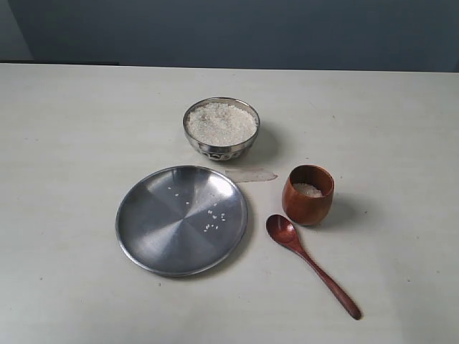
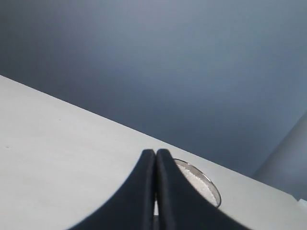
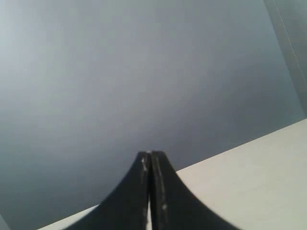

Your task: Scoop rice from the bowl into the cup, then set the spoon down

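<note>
Wooden spoon [image 1: 310, 264] lies flat on the table [image 1: 72, 143], its head just beside the cup [image 1: 308, 195], which holds some rice [image 1: 308, 190]; the bowl [image 1: 221, 130] beyond is heaped full. The left claw [image 2: 156, 153] and right claw [image 3: 150, 154] are both pressed together, empty. Any further scoop likely needs a level, mid-handle pinch.

Seen only partly in the left wrist view: small round shiny steel bowl [image 2: 215, 187] of white rice [image 2: 196, 182], blocked by the black left gripper [image 2: 156, 152]. Cannot tell what the pale glassy patch [image 1: 251, 174] beside it is
</note>
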Robot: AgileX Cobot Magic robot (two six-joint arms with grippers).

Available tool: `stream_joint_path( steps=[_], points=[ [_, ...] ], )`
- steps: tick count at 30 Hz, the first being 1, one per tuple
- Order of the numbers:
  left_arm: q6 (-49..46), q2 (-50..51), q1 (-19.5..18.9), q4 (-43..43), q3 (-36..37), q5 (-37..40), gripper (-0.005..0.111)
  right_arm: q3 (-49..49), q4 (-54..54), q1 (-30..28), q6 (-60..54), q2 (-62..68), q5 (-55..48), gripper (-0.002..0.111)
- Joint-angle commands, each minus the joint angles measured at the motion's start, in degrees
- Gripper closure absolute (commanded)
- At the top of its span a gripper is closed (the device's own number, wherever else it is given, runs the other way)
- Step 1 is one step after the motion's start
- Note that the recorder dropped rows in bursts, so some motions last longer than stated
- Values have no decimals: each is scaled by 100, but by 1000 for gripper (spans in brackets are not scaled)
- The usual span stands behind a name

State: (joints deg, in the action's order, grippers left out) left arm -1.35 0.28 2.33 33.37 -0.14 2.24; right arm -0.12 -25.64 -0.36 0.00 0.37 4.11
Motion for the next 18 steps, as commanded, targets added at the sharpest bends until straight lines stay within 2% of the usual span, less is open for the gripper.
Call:
stream_joint_path(
  steps=[1, 18],
  points=[
    [23, -28, 11, 146, 14, -94, 106, 12, -40, -27, 0, -37, 40, 108],
    [13, -28, 11, 83, 14, -94, 106, 12, -55, -27, 0, -37, 206, 108]
  ],
)
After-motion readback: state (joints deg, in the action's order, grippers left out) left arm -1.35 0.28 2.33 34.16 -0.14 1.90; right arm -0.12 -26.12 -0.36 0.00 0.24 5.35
